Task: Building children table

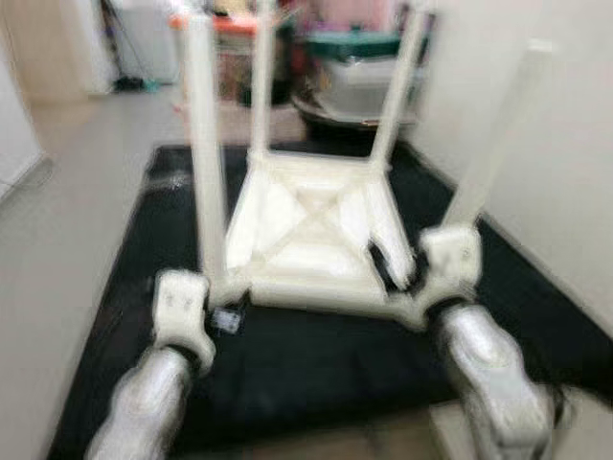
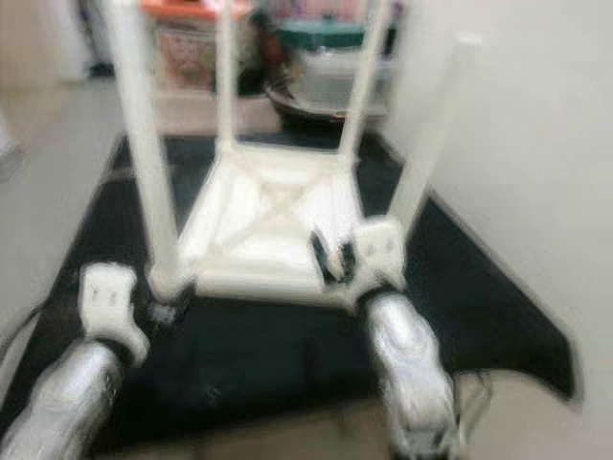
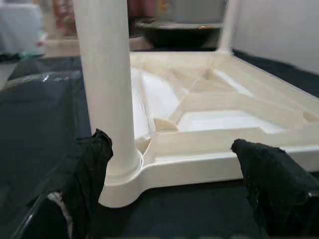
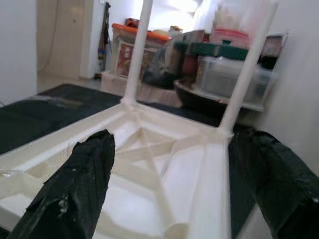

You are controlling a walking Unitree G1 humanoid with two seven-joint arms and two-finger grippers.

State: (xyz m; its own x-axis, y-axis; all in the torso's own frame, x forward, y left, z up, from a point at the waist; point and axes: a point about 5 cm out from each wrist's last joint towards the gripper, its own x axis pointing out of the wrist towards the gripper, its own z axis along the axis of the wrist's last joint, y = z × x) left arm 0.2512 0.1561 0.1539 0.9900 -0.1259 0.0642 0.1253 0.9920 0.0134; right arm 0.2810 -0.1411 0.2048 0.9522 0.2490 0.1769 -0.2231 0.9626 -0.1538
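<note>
A white plastic children's table [image 1: 306, 225] lies upside down on a black mat [image 1: 316, 369], with its legs pointing up. My left gripper [image 1: 225, 318] is low at the near left corner, by the foot of the near left leg [image 1: 204, 144]. In the left wrist view the gripper [image 3: 169, 144] is open, with the leg's base [image 3: 119, 169] right beside one finger [image 3: 92, 169]. My right gripper [image 1: 397, 270] is at the near right corner, beside the near right leg [image 1: 498, 134]. It stands open over the ribbed underside [image 4: 149, 164]. The head views are blurred.
A white wall [image 1: 560, 163] runs close along the mat's right side. Behind the table stand a dark round basin [image 1: 335, 110], a green-lidded container [image 1: 354, 46] and an orange-lidded box [image 1: 225, 24]. Pale bare floor [image 1: 77, 201] lies to the left.
</note>
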